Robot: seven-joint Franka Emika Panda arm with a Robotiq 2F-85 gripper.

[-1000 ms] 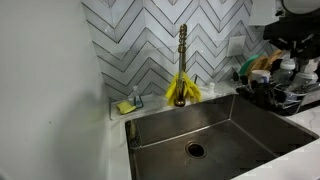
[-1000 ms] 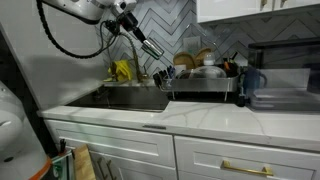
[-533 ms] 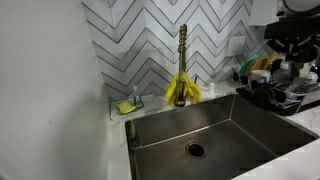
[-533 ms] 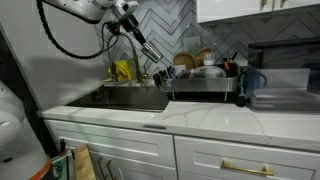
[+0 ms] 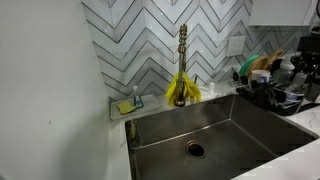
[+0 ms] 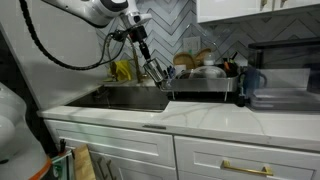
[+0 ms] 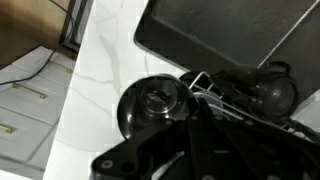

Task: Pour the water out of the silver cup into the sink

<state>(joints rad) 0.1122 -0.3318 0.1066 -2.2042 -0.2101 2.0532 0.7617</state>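
Steel sink (image 5: 230,120) lies beside the closed fingers (image 6: 151,67), which must spread to release the round vessel (image 7: 153,100) they hold.

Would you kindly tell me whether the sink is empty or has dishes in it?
Empty, as far as shows: in an exterior view the sink shows bare steel around its drain hole; no dishes inside.

So the sink (image 5: 235,118) is sitting in the counter (image 5: 115,152), drain (image 5: 195,150) lying in its bottom, faucet (image 5: 182,50) standing behind it. The rack (image 5: 285,98) is sitting on the counter to the sink's right, sponge tray (image 5: 127,105) behind its left corner.
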